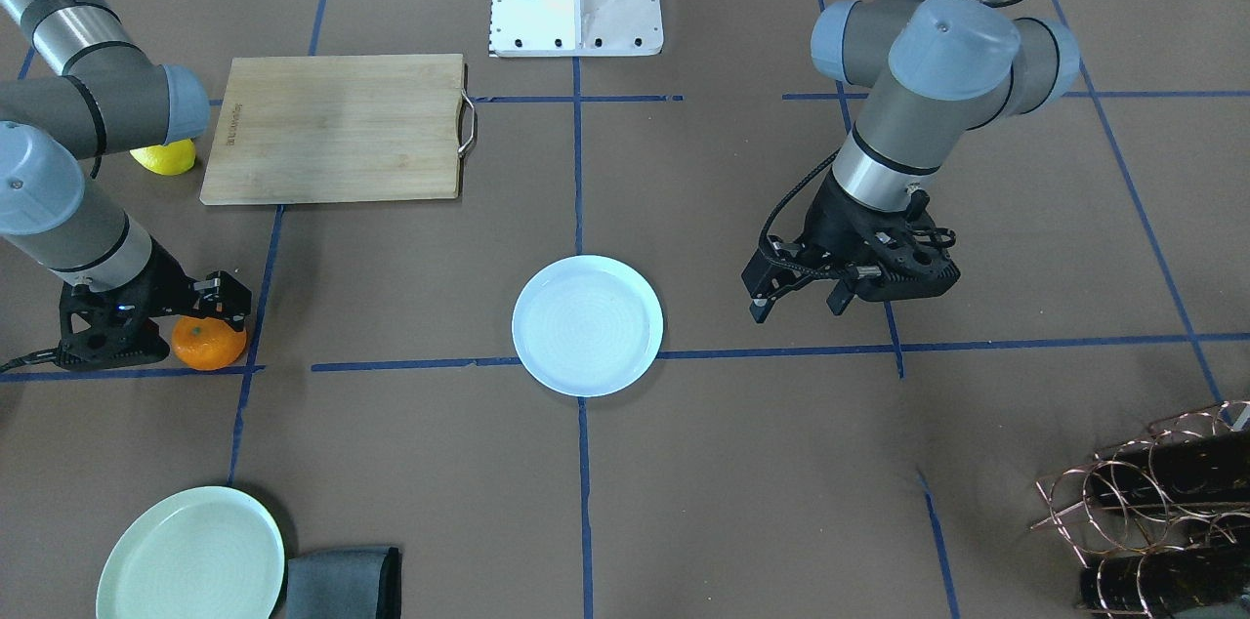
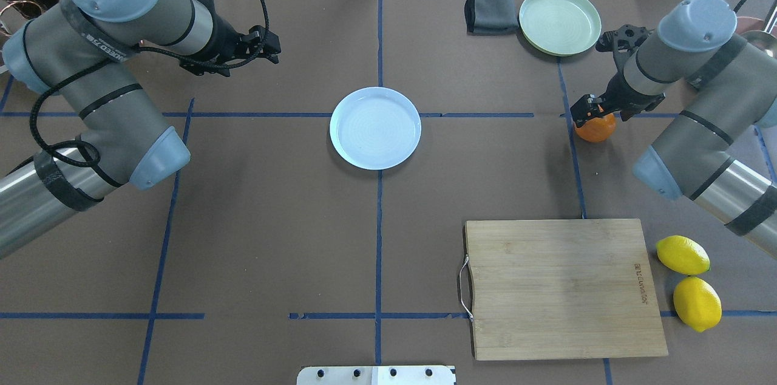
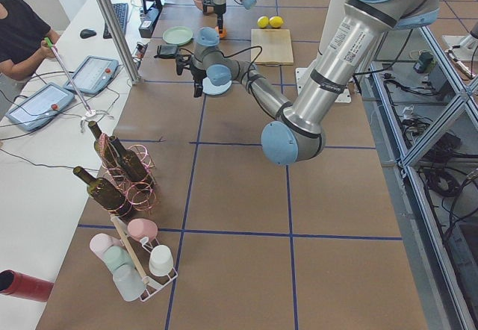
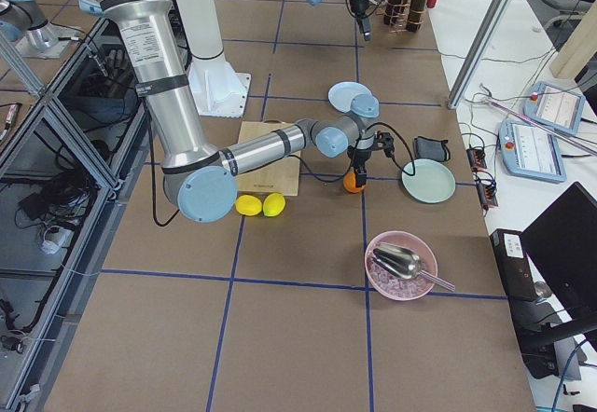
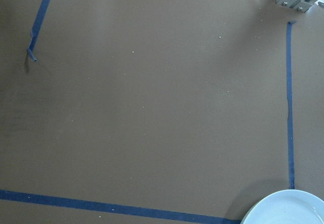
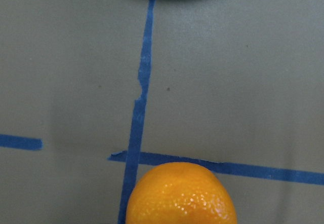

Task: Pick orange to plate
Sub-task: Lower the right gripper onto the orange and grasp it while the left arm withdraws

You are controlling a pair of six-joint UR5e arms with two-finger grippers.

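The orange (image 1: 208,346) (image 2: 595,129) rests on the brown table beside a blue tape crossing, far out on my right side. My right gripper (image 1: 223,305) (image 2: 595,110) hangs just over its top, pointing almost straight down and apparently open, with its fingers around the fruit's upper part. In the right wrist view the orange (image 6: 181,196) fills the bottom centre and no fingers show. The pale blue-white plate (image 1: 588,326) (image 2: 375,128) lies empty at the table's middle. My left gripper (image 1: 799,304) (image 2: 267,48) hovers open and holding nothing, off to the plate's far left side; only the plate's rim (image 5: 288,209) shows in the left wrist view.
A mint-green plate (image 2: 559,20) and a folded grey cloth (image 2: 488,8) lie beyond the orange. A wooden cutting board (image 2: 561,288) with two lemons (image 2: 683,254) (image 2: 697,303) sits nearer my base on the right. A wire bottle rack (image 1: 1152,502) stands at the far left corner.
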